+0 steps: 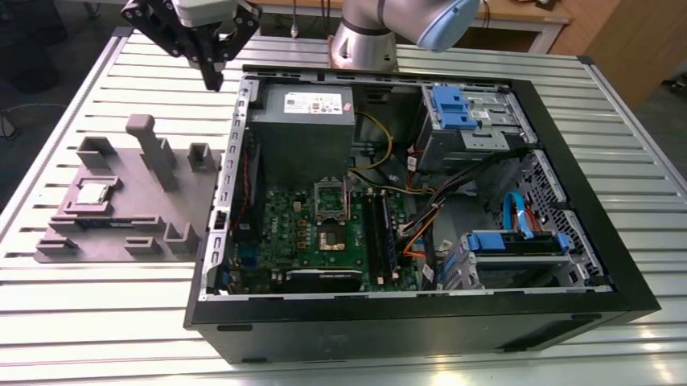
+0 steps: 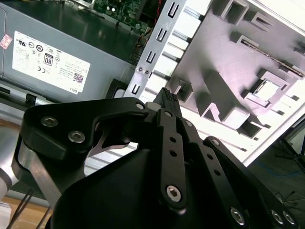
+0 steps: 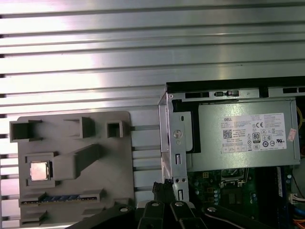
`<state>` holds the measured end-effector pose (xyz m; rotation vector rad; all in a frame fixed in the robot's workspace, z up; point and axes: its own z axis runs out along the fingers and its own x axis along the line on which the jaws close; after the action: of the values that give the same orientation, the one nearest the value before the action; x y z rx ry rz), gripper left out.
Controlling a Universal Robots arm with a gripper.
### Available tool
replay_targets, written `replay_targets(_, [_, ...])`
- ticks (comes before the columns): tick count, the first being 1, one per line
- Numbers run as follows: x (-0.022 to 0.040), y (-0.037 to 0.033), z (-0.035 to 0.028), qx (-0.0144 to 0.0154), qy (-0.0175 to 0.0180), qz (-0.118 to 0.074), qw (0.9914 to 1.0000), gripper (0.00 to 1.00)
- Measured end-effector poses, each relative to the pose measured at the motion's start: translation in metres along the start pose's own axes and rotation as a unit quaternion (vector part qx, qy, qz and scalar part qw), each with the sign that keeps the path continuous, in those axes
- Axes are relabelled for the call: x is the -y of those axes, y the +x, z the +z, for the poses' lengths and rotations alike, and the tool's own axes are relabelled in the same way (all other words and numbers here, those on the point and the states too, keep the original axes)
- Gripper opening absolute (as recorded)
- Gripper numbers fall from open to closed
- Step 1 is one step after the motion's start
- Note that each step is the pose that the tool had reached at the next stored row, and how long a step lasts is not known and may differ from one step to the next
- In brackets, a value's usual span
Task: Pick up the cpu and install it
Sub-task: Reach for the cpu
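Observation:
The cpu point(image 1: 95, 193) is a small shiny square chip lying in a pocket of the grey fixture plate point(image 1: 124, 241), on the table at the exterior view's left. Both wrist views show the cpu point(image 2: 267, 89) point(image 3: 39, 170) resting in that pocket. My gripper point(image 1: 215, 82) hangs high over the table beside the back left corner of the open computer case point(image 1: 429, 322), well away from the chip. Its black fingers point(image 2: 167, 98) meet at the tips with nothing between them. The motherboard's socket point(image 1: 327, 235) lies open inside the case, its metal frame point(image 1: 327, 195) flipped up.
A grey power supply box point(image 1: 302, 121) with a white label sits in the case near my gripper. Drive cages with blue clips point(image 1: 467, 112) and cables fill the case's far side. Upright posts point(image 1: 145, 141) rise from the fixture plate. The slatted metal table point(image 1: 108, 322) surrounds everything.

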<state>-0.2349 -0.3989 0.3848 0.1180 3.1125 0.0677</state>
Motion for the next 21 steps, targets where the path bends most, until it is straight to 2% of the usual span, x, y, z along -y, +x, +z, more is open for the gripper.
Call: replay_targets(21, [0.0004, 0.0042, 0.0005, 0.0, 0.0, 0.0, 1.0, 0.1])
